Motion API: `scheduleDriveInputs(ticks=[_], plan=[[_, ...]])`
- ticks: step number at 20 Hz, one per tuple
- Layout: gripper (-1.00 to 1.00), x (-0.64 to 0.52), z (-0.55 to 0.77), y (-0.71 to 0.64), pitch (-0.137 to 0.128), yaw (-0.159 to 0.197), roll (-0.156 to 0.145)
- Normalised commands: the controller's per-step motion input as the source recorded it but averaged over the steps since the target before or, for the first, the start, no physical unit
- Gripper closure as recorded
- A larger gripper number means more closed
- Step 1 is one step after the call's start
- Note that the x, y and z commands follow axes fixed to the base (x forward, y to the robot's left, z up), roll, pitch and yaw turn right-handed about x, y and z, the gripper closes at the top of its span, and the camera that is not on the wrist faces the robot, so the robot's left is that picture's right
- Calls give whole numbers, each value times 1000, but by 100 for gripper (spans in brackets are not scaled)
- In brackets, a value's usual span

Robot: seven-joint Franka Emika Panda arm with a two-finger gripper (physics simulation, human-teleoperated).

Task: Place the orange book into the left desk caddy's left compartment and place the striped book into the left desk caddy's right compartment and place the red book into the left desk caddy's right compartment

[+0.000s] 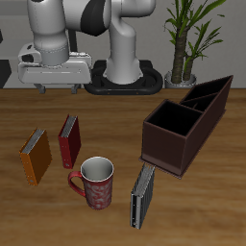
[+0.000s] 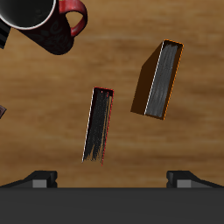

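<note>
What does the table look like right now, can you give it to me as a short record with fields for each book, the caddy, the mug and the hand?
orange book: upright on the table, outside the caddy
red book: upright, close beside the orange book, apart from it
striped book: upright near the table's front edge, beside the mug
left desk caddy: all compartments look empty
mug: red patterned, standing between the red book and the striped book
hand: raised above the books, holding nothing, fingers spread
books placed: none

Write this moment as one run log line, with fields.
gripper: open, holds nothing | orange book, red book, striped book: standing on table | left desk caddy: no books inside
</note>
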Motion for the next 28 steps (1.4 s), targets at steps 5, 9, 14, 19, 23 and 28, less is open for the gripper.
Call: scheduleDriveInputs(ticks=[5, 9, 14, 19, 23, 28], plan=[[-100, 134, 18, -622, -53, 10, -78], [-100, 116, -25, -400, -19, -36, -67], [-100, 175, -57, -218, -21, -58, -18], [-100, 202, -107, 21, -19, -12, -30], [-100, 253, -117, 103, -18, -52, -14], [-100, 261, -81, 128, -31, -44, -2]])
